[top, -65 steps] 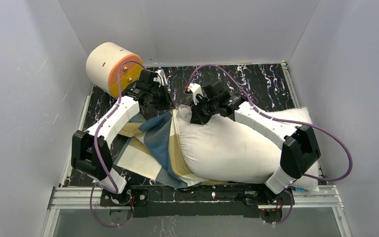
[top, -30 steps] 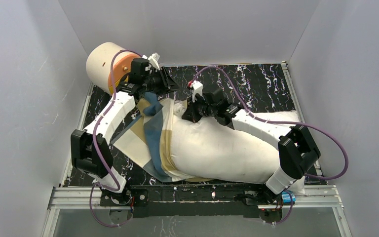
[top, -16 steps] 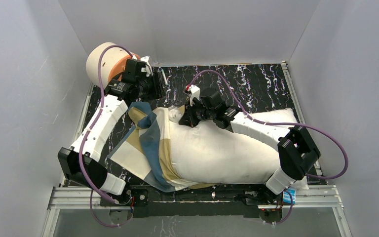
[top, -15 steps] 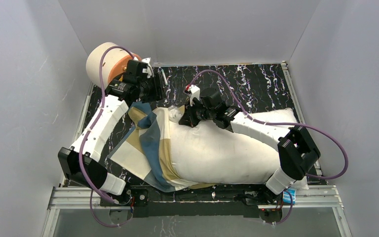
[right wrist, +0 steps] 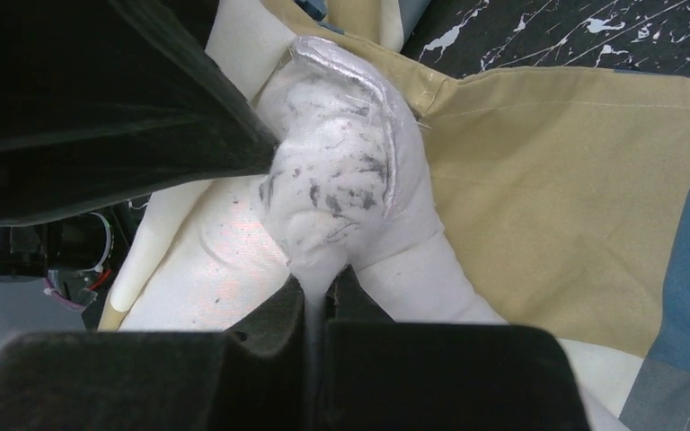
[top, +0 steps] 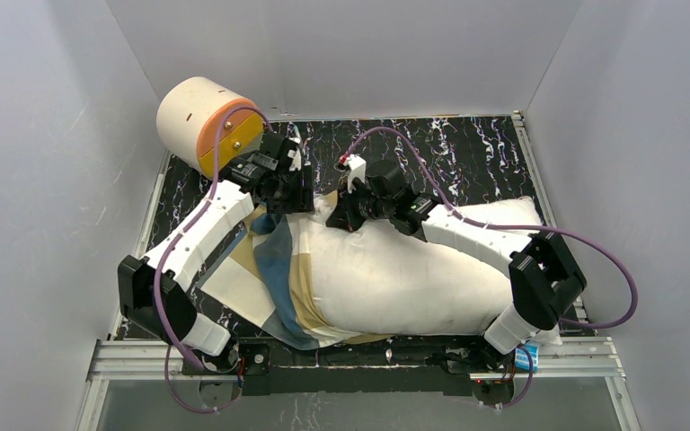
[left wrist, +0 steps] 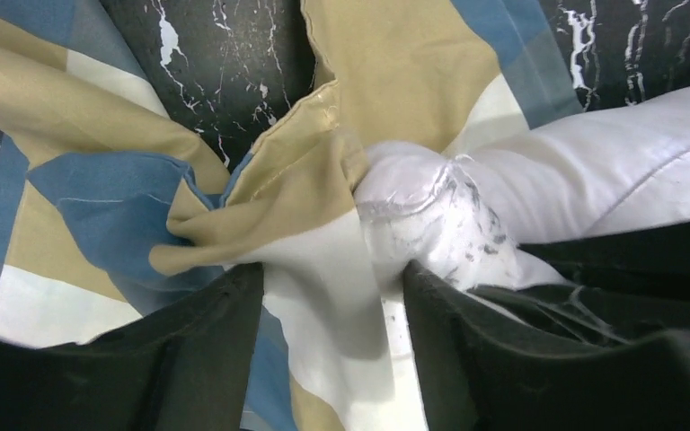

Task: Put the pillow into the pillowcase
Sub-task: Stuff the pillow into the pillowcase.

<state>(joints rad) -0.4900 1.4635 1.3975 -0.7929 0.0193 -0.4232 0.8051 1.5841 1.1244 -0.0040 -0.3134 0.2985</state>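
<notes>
Grip status, right gripper: jaws pressed together on a thin fold of the pillow, pinched at the far corner of its left end. Directly ahead of the fingertips that corner bulges as a rounded white knob with grey smudges. Beyond the knob, and to its right in the right wrist view, lies tan and blue cloth of the pillowcase.

Left gripper: fingers apart, with a cream panel of the pillowcase lying in the gap. Whether the pads press the cloth cannot be told. Just ahead of the fingertips the pillowcase gathers into tan and blue folds. To the right of these, touching them, sits the same smudged pillow corner.

Pillow position: lengthwise on the black marbled table, running from the two grippers away beneath the right arm. The pillowcase is drawn over part of the end nearest the grippers. The pinched corner and most of the pillow are bare. The loose remainder of the pillowcase spreads on the table under the left arm.

Cream-and-orange cylinder: beyond the left gripper and to its left, apart from the cloth.
</notes>
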